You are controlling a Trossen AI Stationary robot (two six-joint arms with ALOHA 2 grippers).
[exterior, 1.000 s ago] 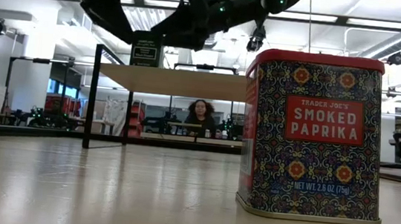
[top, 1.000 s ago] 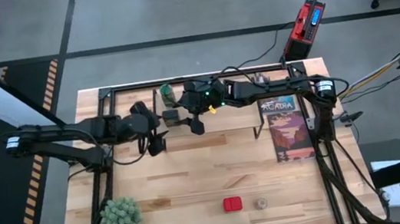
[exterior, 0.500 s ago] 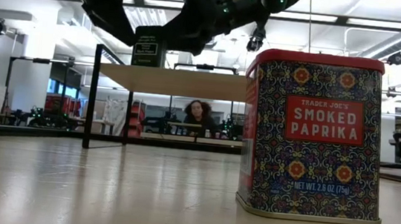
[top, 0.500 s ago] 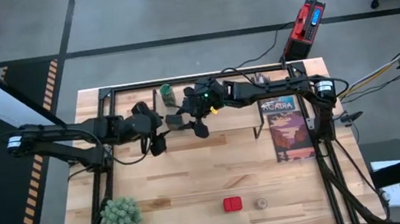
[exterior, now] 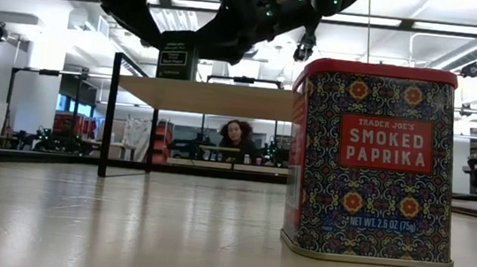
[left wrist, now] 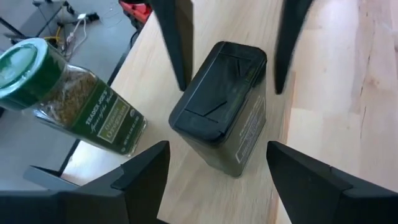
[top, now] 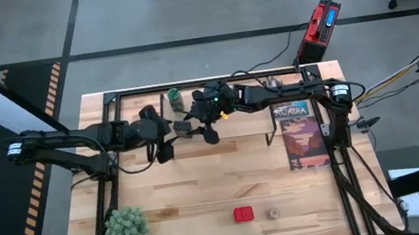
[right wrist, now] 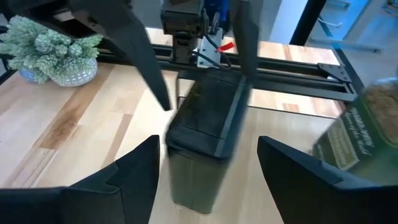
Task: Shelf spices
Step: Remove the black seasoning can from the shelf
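Two claws, left [top: 167, 149] and right [top: 197, 126], bracket our dark tin [left wrist: 221, 106] on the shelf [exterior: 215, 98], both spread apart, neither clamping it

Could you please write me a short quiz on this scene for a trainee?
1. True or false: the red tin already stands on the shelf.
2. Which thing sits between the left pincer and the right pincer? A: the dark tin. B: the potted plant. C: the round tan jar.
3. Fill in: the green-capped jar stands on the ____.

Key
1. False: the red tin stands on the table, near its front edge.
2. A.
3. shelf.
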